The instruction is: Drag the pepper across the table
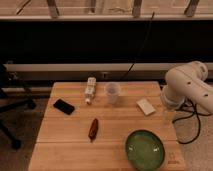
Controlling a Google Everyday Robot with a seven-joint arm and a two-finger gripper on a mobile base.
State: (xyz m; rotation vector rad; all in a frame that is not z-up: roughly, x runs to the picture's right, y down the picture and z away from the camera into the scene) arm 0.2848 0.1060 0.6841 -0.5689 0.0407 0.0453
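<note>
The pepper (93, 129) is a small dark red-brown chili lying lengthwise near the middle of the light wooden table (60, 145), a little toward the front. The white robot arm (187, 85) reaches in from the right. Its gripper (169, 115) hangs below the arm over the table's right edge, well to the right of the pepper and apart from it. Nothing shows in the gripper.
A flat black phone (64, 106) lies at the left. A white bottle (90, 90) lies on its side at the back, next to a clear plastic cup (113, 93). A white block (146, 106) sits right of centre. A green bowl (145, 148) stands front right. A black office chair (7, 100) stands at the left.
</note>
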